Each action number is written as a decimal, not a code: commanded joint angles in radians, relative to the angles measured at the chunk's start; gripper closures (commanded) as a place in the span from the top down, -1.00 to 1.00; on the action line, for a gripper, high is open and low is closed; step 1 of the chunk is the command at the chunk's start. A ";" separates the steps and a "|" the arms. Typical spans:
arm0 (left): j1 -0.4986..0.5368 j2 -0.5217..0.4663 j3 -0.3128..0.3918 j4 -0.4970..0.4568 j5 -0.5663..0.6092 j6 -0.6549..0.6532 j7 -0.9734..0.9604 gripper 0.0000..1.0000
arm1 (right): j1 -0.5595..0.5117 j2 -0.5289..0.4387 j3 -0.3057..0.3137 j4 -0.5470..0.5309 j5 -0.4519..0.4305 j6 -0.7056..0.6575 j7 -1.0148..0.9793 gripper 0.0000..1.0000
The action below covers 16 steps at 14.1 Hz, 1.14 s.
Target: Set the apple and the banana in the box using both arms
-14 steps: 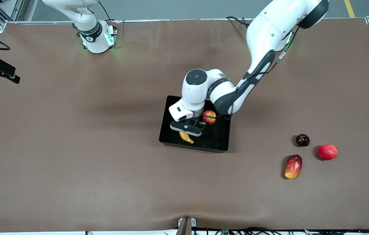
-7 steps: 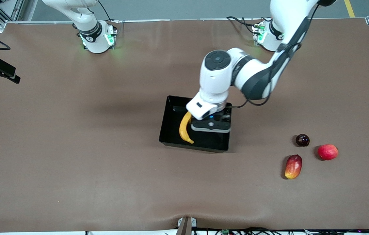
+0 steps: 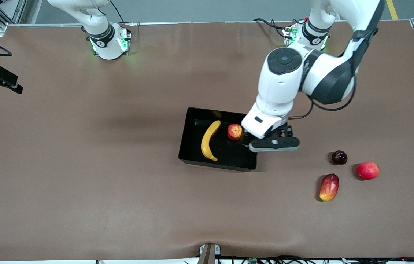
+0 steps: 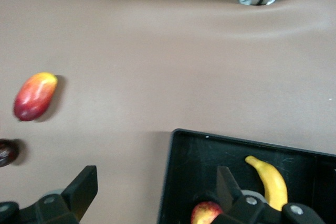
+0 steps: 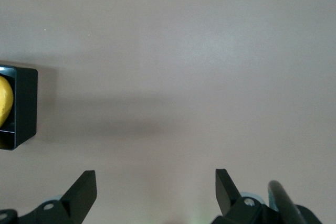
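Left end effector [image 3: 273, 143] is hanging spread and empty over the box's [image 3: 192, 146] edge toward the left arm's end, right of frame centre. We are seeing the banana [image 3: 209, 140] and the apple [image 3: 234, 131] lying apart in the box. Right end effector [image 5: 152, 195] is waiting spread over bare desk [image 3: 82, 176].

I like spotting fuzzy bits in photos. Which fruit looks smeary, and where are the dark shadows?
Left wrist view: the elongated red-yellow mango-like fruit looks smeared at its edges. Front view: everything is sharp, with a soft wide shadow on the brown table beside the shiny black plastic tray. Right wrist view: a dim shadow band beside the tray's corner.
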 commanded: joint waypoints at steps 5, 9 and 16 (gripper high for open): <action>0.172 -0.153 -0.002 -0.027 -0.115 -0.223 0.345 1.00 | -0.005 -0.009 0.004 -0.003 0.014 0.002 -0.011 1.00; 0.231 -0.231 -0.002 -0.032 -0.126 -0.305 0.451 1.00 | -0.005 -0.009 0.004 -0.003 0.013 0.002 -0.013 1.00; 0.352 -0.302 -0.002 -0.036 -0.241 -0.352 0.597 1.00 | -0.007 -0.009 0.004 -0.003 0.001 0.001 -0.011 1.00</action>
